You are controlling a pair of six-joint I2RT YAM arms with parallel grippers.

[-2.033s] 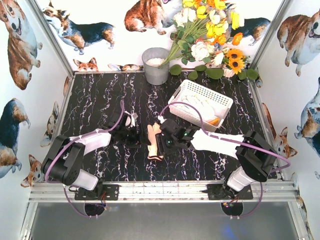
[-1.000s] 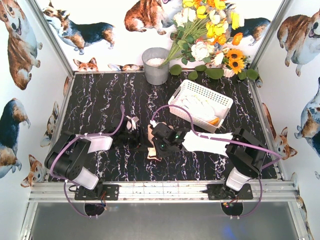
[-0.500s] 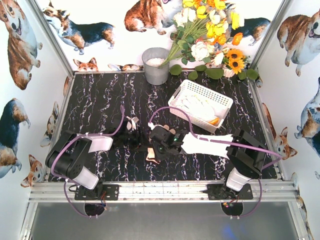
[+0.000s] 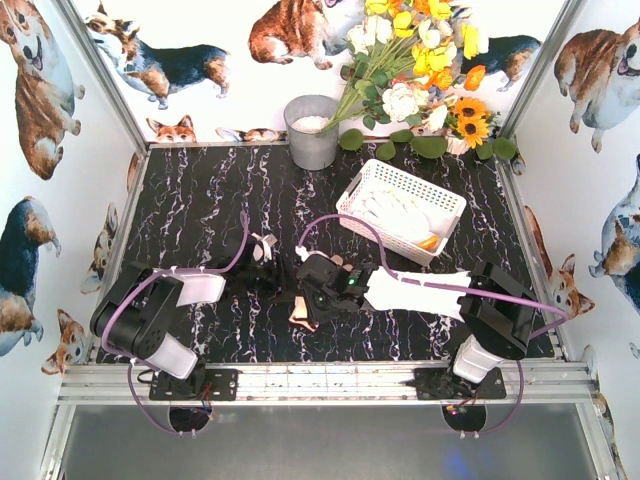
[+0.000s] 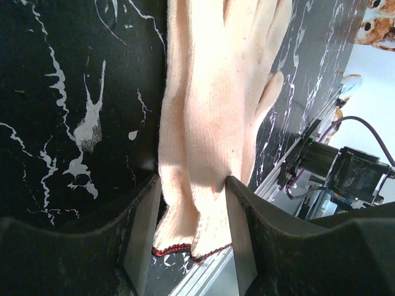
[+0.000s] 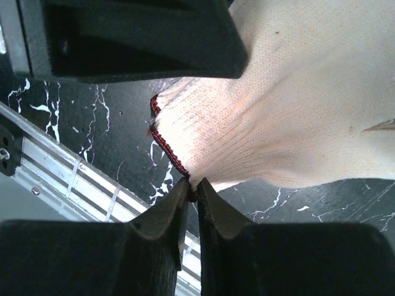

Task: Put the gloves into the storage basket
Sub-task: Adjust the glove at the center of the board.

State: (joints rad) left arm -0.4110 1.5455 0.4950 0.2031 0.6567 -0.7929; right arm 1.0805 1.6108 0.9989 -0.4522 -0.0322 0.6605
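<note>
Front row, just beyond the aluminium rail: 1 cream knit glove, flat on the black marbled table between the 2 arms, not yet in the basket. Left gripper: jaws part open around the glove's wrist end, not clamping it; position almost unchanged over the last 2 seconds. Right gripper: over those 2 seconds it has travelled leftward across the glove from the basket side. Its jaws are now all but shut, pinching the red-stitched cuff edge. Judgement: only the right arm holds the cuff end, so the glove looks ready to be passed over or lifted, and carrying it to the basket is still to come. View notes: the top camera shows only a small peach corner of the glove under the right wrist and cannot show the pinch. The left wrist camera alone shows the glove's fingers stretching away. The right wrist camera alone shows the red hem caught between its fingertips, with a black part, probably the left gripper's finger, lying over the fabric. Middle row, right and well apart: white lattice storage basket, holding several pale gloves, 1 with an orange patch. Back row: grey metal bucket; flower bouquet.
</note>
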